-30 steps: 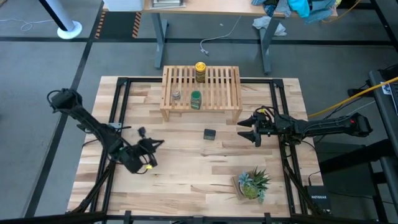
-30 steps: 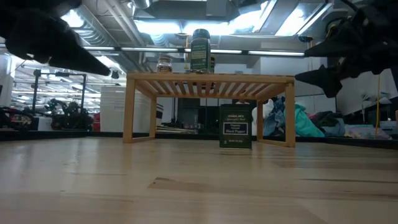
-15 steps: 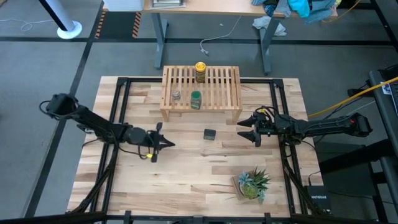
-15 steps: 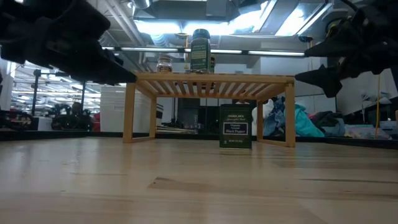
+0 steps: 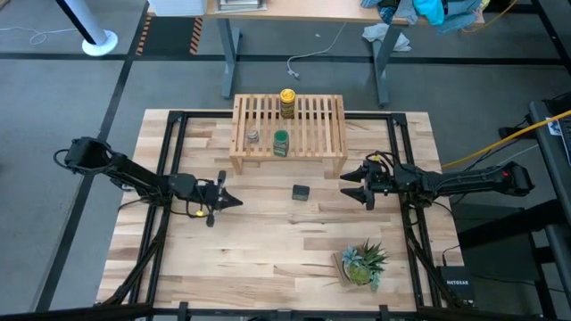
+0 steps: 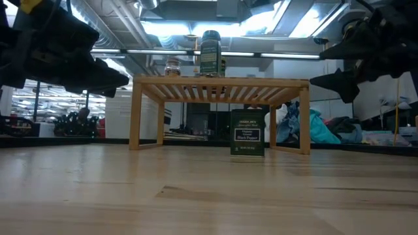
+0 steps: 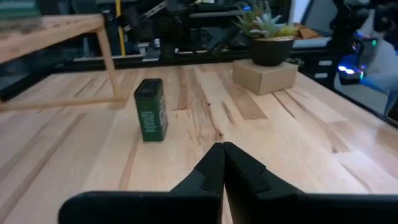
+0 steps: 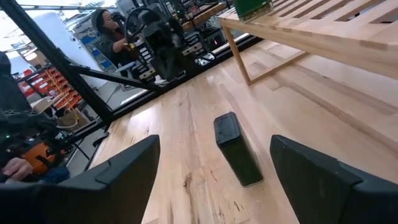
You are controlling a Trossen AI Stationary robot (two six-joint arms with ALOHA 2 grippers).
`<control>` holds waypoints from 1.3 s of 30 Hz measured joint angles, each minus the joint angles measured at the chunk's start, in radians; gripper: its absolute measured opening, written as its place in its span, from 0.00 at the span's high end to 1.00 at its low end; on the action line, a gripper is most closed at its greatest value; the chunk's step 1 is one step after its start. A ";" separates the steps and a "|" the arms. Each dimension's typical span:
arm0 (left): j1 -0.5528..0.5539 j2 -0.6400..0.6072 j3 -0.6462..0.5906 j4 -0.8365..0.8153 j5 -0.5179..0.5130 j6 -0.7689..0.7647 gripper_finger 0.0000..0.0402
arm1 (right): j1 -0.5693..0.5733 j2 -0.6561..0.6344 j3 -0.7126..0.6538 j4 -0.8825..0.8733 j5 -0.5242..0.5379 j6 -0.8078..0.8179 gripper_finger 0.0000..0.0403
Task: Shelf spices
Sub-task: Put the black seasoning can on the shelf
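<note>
A small black tin (image 5: 301,192) stands upright on the wooden table (image 5: 268,259), just in front of the shelf (image 5: 290,159) and apart from it. Seen from table height, the tin (image 6: 247,132) sits below the shelf's (image 6: 221,83) slatted top, near its right leg, with a label facing the camera.

Three other spices stand on the shelf. A yellow-lidded jar (image 5: 287,103) is at the far edge, near the middle. A green-lidded jar (image 5: 281,143) is closer to the front edge, and a tiny clear jar (image 5: 253,136) with a grey top stands just to its left. From table height the green-lidded jar (image 6: 210,52) looks the tallest, with the clear jar (image 6: 172,67) beside it.

The left gripper (image 5: 234,201) hangs over the table to the left of the tin, well apart from it, pointing toward it. Its fingers are pressed together and hold nothing; the left wrist view shows them meeting (image 7: 221,163), with the tin (image 7: 150,110) ahead.

The right gripper (image 5: 350,185) hovers to the right of the tin, near the shelf's front right corner, pointing toward the tin. Its fingers are spread wide and empty; the right wrist view shows the tin (image 8: 236,149) between them, farther off.

A small potted plant (image 5: 361,263) on a cardboard block sits near the table's front right.
</note>
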 joint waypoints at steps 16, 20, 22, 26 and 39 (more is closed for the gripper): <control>0.000 0.001 0.000 -0.051 0.015 0.026 1.00 | 0.001 0.300 0.022 0.231 -0.034 0.049 0.39; 0.000 0.001 0.000 -0.060 0.015 0.017 1.00 | 0.002 0.419 0.078 0.232 -0.063 0.027 0.43; 0.000 0.001 0.000 -0.074 0.015 0.004 1.00 | 0.001 0.484 0.108 0.232 -0.071 0.021 0.45; 0.000 0.001 0.000 -0.111 0.015 -0.027 1.00 | 0.001 0.613 0.166 0.232 -0.081 -0.009 0.45; 0.000 0.002 0.000 -0.163 0.015 -0.049 1.00 | 0.001 0.835 0.309 0.181 -0.051 -0.061 0.45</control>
